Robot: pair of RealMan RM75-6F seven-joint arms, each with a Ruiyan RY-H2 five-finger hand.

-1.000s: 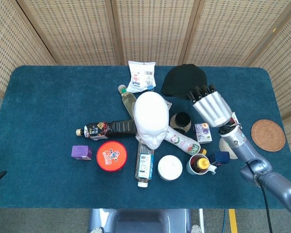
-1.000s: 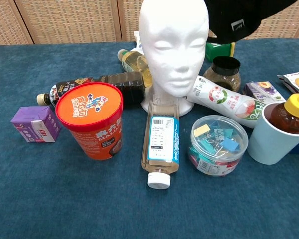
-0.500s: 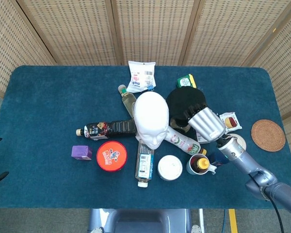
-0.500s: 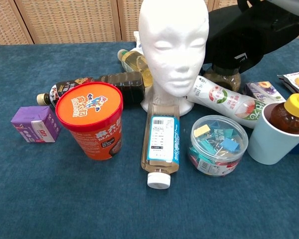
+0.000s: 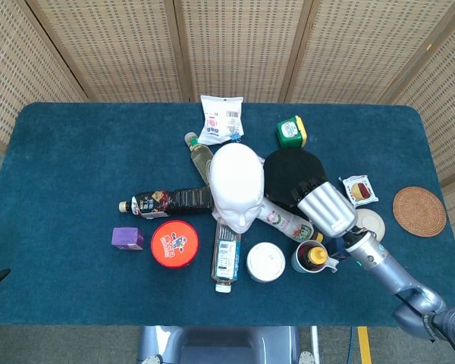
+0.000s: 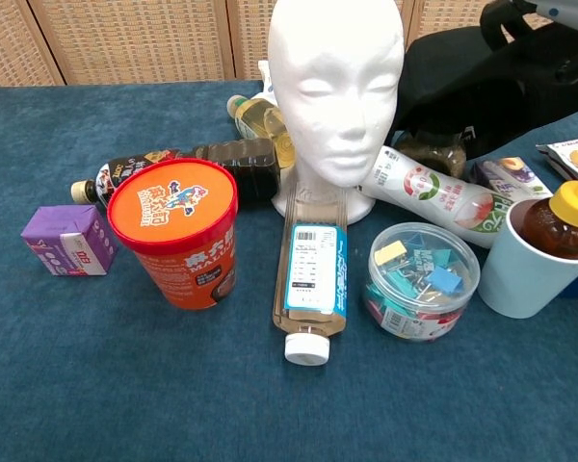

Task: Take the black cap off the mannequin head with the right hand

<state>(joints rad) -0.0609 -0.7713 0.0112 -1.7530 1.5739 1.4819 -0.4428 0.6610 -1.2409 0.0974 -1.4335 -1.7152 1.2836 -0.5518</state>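
The head view looks steeply down from high above the near edge, taking in the whole blue-clothed desk (image 5: 76, 189). The chest view sits low and close, looking obliquely down across it. Both share the white foam mannequin head (image 5: 236, 184) (image 6: 337, 91).

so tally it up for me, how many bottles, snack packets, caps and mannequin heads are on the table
bottles: 5 (dark bottle, yellowish bottle, blue-label bottle, white bottle, honey bottle standing in a mug)
snack packets: 2 (white packet, small packet)
caps: 1 (black cap)
mannequin heads: 1 (mannequin head)
total: 9
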